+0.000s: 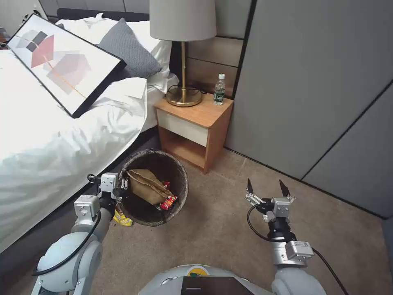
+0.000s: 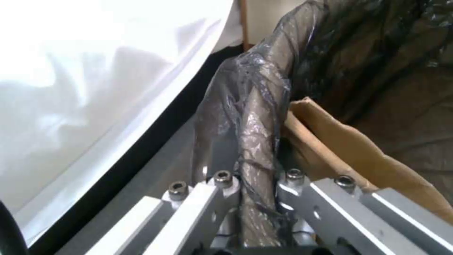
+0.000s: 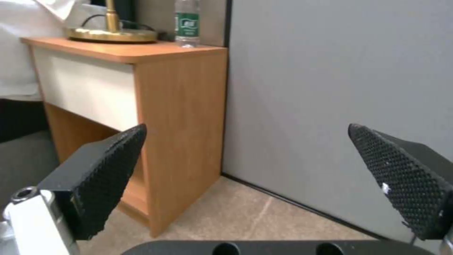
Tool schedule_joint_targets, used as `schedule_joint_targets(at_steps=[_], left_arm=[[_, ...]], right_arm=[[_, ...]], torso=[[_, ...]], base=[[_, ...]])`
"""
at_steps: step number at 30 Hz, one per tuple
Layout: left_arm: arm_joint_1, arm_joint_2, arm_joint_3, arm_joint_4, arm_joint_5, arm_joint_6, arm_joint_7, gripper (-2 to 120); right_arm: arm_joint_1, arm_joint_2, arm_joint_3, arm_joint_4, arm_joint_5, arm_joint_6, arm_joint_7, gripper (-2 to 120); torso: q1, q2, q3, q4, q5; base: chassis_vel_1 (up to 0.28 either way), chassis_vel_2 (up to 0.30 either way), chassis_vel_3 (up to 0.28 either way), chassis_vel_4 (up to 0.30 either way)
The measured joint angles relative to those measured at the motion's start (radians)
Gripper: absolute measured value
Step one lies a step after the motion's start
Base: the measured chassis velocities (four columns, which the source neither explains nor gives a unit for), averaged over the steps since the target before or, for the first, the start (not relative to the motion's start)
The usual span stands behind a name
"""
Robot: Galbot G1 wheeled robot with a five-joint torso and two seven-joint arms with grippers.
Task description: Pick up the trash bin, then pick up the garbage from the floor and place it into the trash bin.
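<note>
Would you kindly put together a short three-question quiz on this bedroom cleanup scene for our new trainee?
1. True or false: the left pincer is clamped on the rim of the trash bin.
2. The right pincer is: A) holding a wrapper, B) open and empty, C) inside the bin.
3. What yellow item lies on the carpet beside the bin?

Key: 1 true. 2 B. 3 a yellow wrapper; the brown paper bag and two red packets are already inside.

One trash bin (image 1: pixel 180 180) holds one brown paper bag (image 1: pixel 147 186) and two red wrappers (image 1: pixel 168 201); one yellow wrapper (image 1: pixel 123 219) lies beside it.
</note>
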Motion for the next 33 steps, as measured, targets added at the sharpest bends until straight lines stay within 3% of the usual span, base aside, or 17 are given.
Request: schedule_joint_targets(at_steps=[33], left_arm=[[-0.002, -0.003, 0.001, 0.006, 0.003, 0.0, 0.0, 3]], right_arm=[[0.003, -0.001, 0.0, -0.009, 0.007, 0.004, 0.008, 100]], torso=[[0.0, 0.0, 0.0, 0.0001, 0.0]], base=[[0.054, 0.052, 0.054, 0.051]])
